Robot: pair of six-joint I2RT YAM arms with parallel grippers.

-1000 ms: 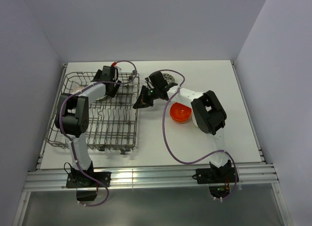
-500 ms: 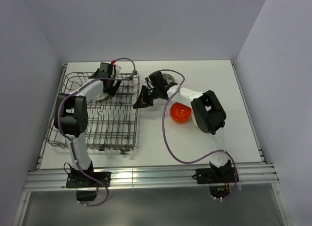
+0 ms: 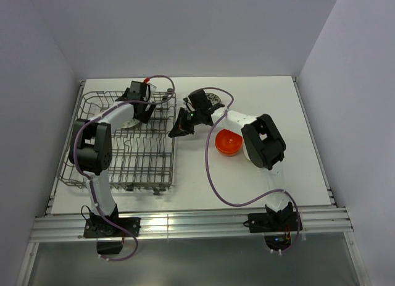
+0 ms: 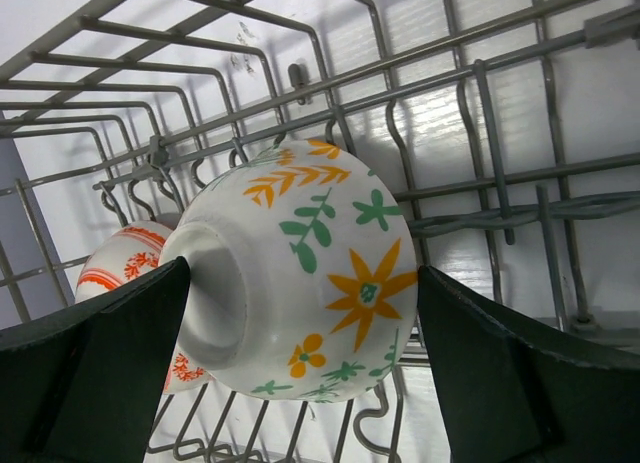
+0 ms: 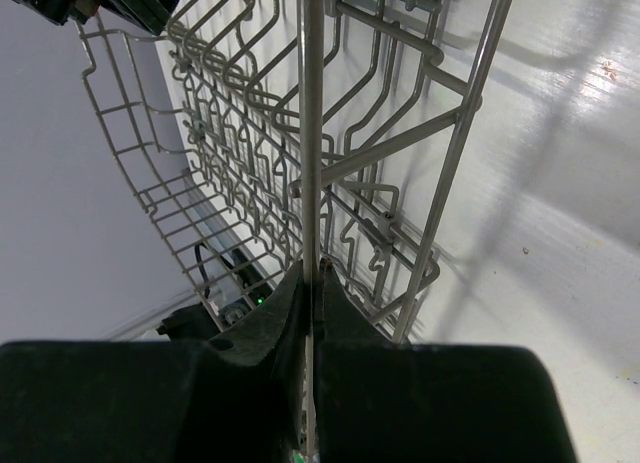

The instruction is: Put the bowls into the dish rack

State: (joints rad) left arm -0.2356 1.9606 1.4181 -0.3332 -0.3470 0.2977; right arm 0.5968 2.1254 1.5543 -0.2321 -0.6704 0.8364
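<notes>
White counter (image 3: 308, 144) between pale walls (image 3: 185, 33) carries one dish rack (image 3: 136, 156) on its left half. I count five bowls: two in the rack's far end, a flowered bowl (image 4: 340, 243) with a red-orange patterned bowl (image 4: 125, 258) beside it; one orange bowl (image 3: 227, 142) on the counter right of the rack, with a white one beside it, partly under my right arm; and one grey-patterned bowl (image 3: 215, 100) farther back, partly hidden by my right arm (image 3: 262, 141). Of the two pincers, my left pincer (image 4: 302, 283) gapes wide astride the flowered bowl, and my right pincer (image 5: 310, 283) is clamped narrow on the rack's right rim wire.

Bright, even overhead light. Soft wire shadows under dish rack (image 3: 145, 159) on table (image 3: 296, 168). Wrist views: table glare near blown out, foreground dark, blurred, edges bowed.
</notes>
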